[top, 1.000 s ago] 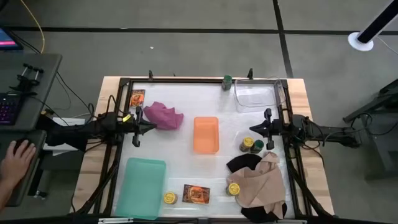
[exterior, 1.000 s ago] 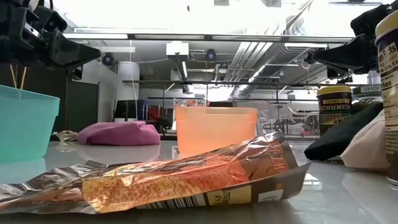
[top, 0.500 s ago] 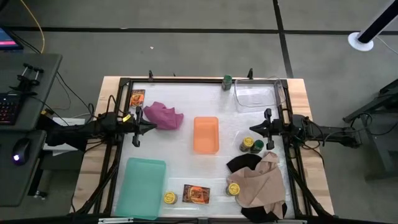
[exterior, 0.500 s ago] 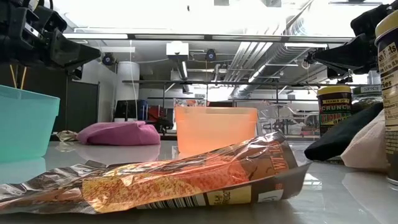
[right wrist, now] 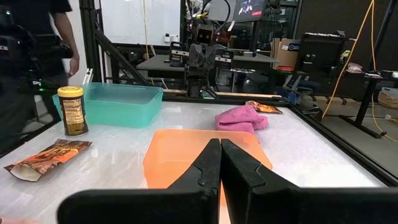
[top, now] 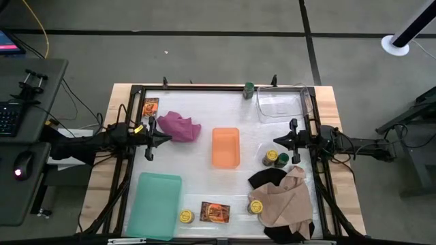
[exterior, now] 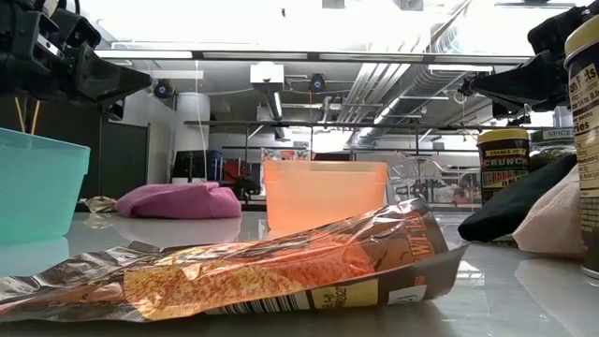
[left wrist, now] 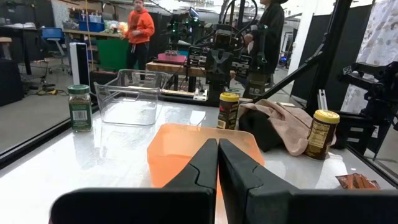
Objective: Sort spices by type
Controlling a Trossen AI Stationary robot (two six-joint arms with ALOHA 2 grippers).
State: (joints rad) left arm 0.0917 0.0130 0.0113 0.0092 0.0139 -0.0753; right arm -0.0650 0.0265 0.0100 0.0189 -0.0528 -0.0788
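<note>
While both arms hover at opposite table edges, the left gripper (top: pixel 152 140) and right gripper (top: pixel 278 140) have their fingers pressed together, holding nothing. Between them sits an orange plastic bin (top: pixel 225 147). Yellow-lidded round jars (top: pixel 187 216) and an orange-and-black flat packet (top: pixel 214 212) lie at the near edge; a green-lidded jar (top: pixel 248 90) stands beside the clear plastic tub (top: pixel 279 103).

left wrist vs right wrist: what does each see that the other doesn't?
Only the left wrist view shows the clear bin, the green-lidded jar beside it, the tan cloth and two people behind the table. Only the right wrist view shows the teal bin and the pink cloth. Both show the orange bin straight ahead.
</note>
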